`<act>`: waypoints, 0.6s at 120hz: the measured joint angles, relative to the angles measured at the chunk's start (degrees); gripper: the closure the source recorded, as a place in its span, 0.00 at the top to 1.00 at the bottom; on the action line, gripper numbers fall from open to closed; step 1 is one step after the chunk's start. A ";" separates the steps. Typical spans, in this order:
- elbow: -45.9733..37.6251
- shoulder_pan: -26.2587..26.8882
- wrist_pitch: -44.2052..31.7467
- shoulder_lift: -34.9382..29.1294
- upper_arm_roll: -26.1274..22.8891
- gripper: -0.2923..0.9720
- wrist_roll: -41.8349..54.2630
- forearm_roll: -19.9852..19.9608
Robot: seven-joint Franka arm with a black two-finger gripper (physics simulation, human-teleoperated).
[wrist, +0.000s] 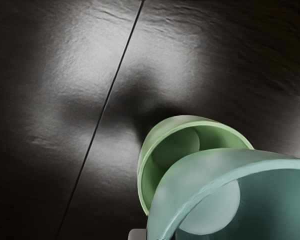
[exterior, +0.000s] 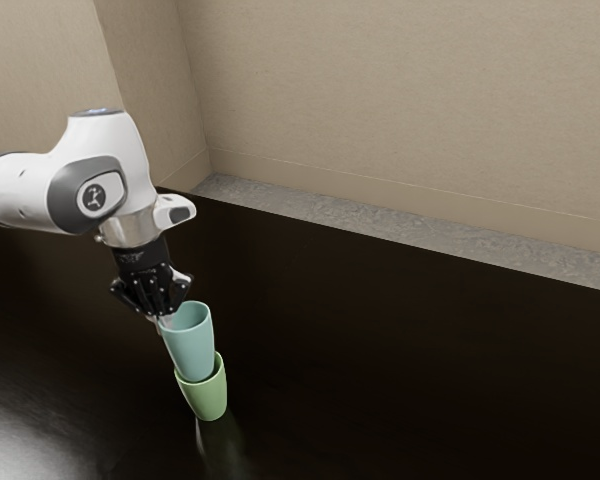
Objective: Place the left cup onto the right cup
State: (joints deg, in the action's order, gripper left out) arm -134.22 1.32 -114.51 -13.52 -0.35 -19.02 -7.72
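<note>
A light blue cup [exterior: 190, 345] stands tilted with its base inside a green cup [exterior: 205, 393] on the dark table [exterior: 410, 380]. My gripper [exterior: 168, 318] sits at the blue cup's upper rim on the exterior view's left side, shut on that rim. In the wrist view the blue cup [wrist: 215, 175] looms large just under the hand. Its lower end reaches into the mouth of the green cup [wrist: 157, 147], which stands on the table beyond it.
A grey stone ledge [exterior: 400, 225] runs along the table's far edge below a beige wall [exterior: 400, 90]. The dark tabletop stretches wide toward the exterior view's right. A thin seam [wrist: 107, 105] crosses the table surface beside the cups.
</note>
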 joint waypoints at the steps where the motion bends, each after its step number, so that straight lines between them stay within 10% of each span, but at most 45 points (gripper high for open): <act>1: 0.00 0.00 -0.06 0.05 0.00 0.15 -0.02 0.00; 72: -0.29 -0.43 -3.31 2.46 0.00 0.15 -0.91 0.07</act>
State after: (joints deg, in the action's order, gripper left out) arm -134.51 0.89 -117.82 -11.06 -0.35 -19.93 -7.65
